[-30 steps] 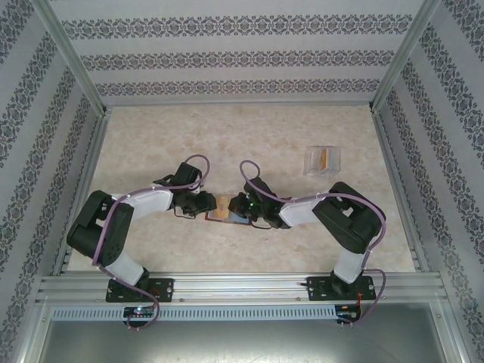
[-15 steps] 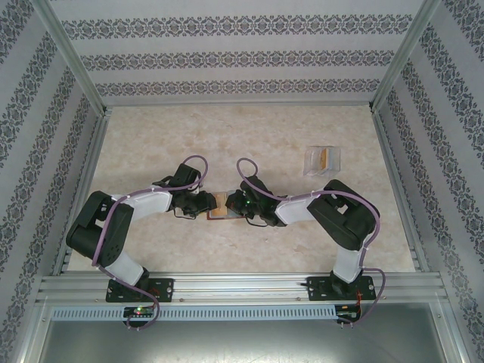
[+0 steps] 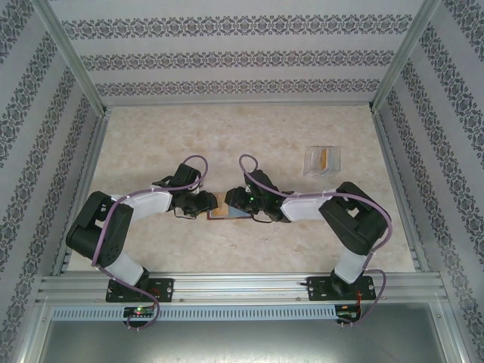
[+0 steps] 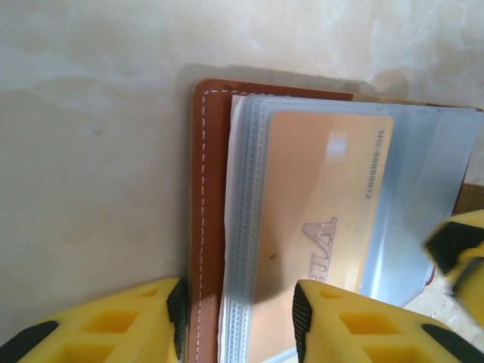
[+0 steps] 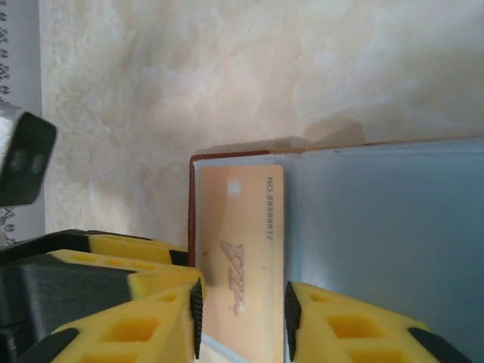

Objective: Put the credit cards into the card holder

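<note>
My left gripper (image 4: pixel 237 318) hangs half open over the brown card holder (image 4: pixel 206 189). The holder lies open and flat on the marble-patterned table (image 3: pixel 265 136), between my two arms. One left finger sits at its stitched edge, the other over the orange card (image 4: pixel 318 204) in a clear sleeve. My right gripper (image 5: pixel 242 321) is partly open too, straddling that card and gripping nothing. An empty blue-grey sleeve (image 5: pixel 386 249) lies just beside the orange one.
</note>
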{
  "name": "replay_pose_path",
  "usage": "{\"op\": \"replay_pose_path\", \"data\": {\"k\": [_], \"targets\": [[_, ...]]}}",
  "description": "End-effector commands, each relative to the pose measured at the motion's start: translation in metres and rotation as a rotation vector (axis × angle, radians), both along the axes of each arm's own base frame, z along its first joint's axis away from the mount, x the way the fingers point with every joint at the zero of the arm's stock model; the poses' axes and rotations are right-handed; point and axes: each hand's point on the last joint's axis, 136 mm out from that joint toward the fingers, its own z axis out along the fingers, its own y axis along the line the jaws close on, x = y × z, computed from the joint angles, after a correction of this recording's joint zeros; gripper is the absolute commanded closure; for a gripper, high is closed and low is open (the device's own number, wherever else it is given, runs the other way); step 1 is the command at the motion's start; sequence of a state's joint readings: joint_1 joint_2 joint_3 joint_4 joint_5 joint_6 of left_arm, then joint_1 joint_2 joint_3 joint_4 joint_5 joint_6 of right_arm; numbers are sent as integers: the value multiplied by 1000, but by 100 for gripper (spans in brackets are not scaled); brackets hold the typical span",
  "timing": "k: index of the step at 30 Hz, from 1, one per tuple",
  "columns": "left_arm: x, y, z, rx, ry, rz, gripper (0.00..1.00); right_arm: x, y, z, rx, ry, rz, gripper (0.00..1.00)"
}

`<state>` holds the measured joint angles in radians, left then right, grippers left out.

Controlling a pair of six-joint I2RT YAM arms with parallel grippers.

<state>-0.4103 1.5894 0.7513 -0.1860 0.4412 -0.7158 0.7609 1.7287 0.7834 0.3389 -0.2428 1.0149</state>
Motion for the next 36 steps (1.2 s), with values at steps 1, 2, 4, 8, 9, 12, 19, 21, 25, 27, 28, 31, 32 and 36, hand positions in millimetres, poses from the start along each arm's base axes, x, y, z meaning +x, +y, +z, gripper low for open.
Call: {"op": "replay_pose_path", "data": {"k": [1,2,4,8,9,12,19,21,25,27,28,31,32,36], "targets": [[-10,-5,3,-17,37,-31,54,6,-19,12,-92,-72,-14,57],[-10,-5,2,-18,36,-28,54,6,-22,15,-100,-76,-13,56],[-9,-6,1,-21,33,-29,54,4,-27,14,-117,-80,-15,55],[-9,-6,0,-23,40,-30,53,-2,-38,0,-166,-47,-38,51],[-8,-6,0,-22,37,-28,53,-4,-40,-3,-174,-38,-40,50],[-6,-5,0,-9,31,-33,52,-8,-46,-10,-210,-28,-43,48],[-4,-4,-4,14,36,-51,50,-13,-61,-8,-296,-54,-28,46],[-5,-3,-5,24,44,-49,50,-12,-71,-4,-338,-69,-36,46],[-4,1,0,45,29,-36,41,-13,-84,0,-404,-96,-30,47],[-2,6,4,74,20,-37,37,-13,-92,1,-445,-103,-39,46],[-1,8,6,87,17,-37,35,-12,-97,1,-472,-107,-46,46],[0,12,7,111,9,-32,31,-9,-108,1,-539,-130,-59,45],[0,12,6,114,15,-31,29,-8,-111,1,-561,-134,-64,45],[-3,18,7,134,30,-12,20,-6,-113,-3,-605,-120,-55,45]]}}
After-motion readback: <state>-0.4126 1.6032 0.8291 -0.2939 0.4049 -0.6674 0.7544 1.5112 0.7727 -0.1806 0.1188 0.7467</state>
